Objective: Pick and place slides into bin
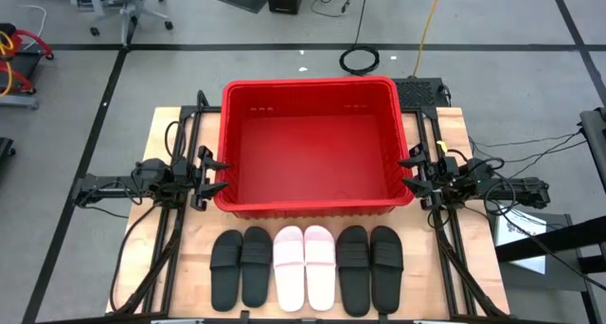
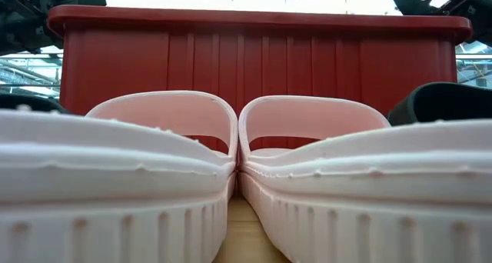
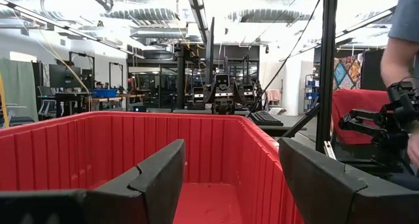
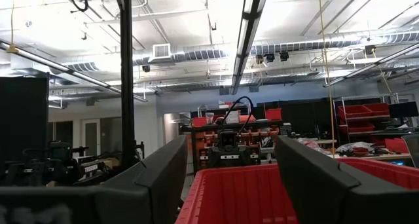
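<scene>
Six slides lie in a row, soles down, on the wooden table near its front edge: two black (image 1: 240, 267), two pale pink-white (image 1: 304, 266) and two black (image 1: 370, 267). The pink pair fills the low view (image 2: 231, 163). The red bin (image 1: 311, 144) stands behind them, with nothing in it. My left gripper (image 1: 216, 171) is open at the bin's left wall, level with its rim (image 3: 226, 178). My right gripper (image 1: 413, 168) is open at the bin's right wall (image 4: 229, 185).
Black arm frames and cables run along the table's left (image 1: 175, 239) and right (image 1: 445, 239) sides. A person's arm (image 3: 402, 27) shows beyond the table in the left wrist view. Bare wood lies between the slides and the bin.
</scene>
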